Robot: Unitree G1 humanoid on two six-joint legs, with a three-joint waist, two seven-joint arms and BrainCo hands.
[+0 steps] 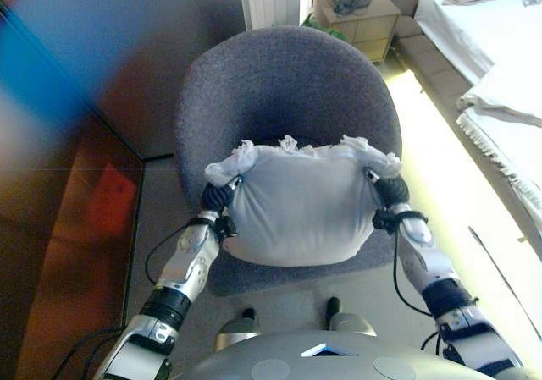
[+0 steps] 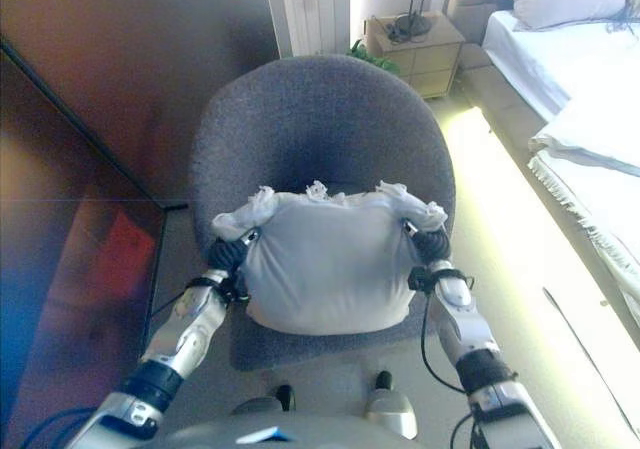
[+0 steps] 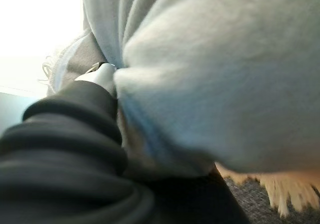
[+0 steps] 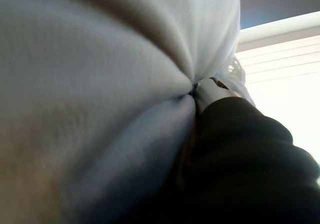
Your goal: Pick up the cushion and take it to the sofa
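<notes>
On the left, the left hand presses into the side of the pale cushion, its fingers buried in the fabric, so there is no telling how far they curl. The cushion sits between both hands, over the seat of the grey armchair. On the right, the right hand digs in the same way, fingers hidden. Further right, a white bed.

Both silver-grey arms extended forward and angled inward, left hand and right hand pressed into opposite sides of the cushion, dark ribbed covers exposed at the wrists, fingers buried in fabric
</notes>
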